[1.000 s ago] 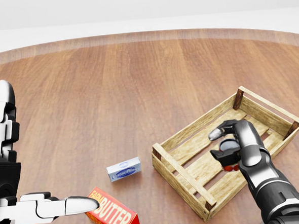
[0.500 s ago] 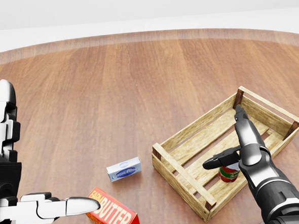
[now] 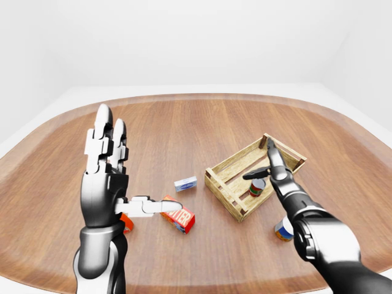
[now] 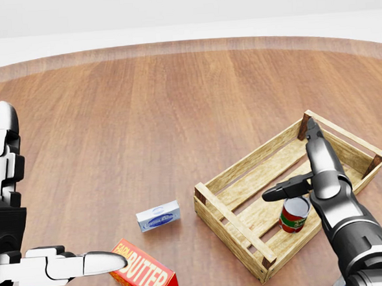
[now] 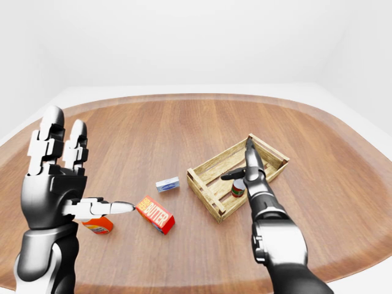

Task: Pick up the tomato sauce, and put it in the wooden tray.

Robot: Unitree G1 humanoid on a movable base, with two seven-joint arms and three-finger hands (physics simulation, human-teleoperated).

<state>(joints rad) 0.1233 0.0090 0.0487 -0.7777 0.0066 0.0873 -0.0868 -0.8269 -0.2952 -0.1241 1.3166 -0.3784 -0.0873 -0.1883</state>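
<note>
- The tomato sauce can (image 4: 294, 214) stood upright inside the wooden tray (image 4: 233, 219), so the placing looked done.
- The right hand (image 4: 313, 174) hung just above it, fingers spread, holding nothing.
- The left hand (image 3: 105, 165) was raised, open and empty.
- What remained, apparently, was only drawing the arm away.

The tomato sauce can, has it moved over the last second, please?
Yes: the can has dropped from the right hand onto the wooden tray floor, standing upright.
</note>
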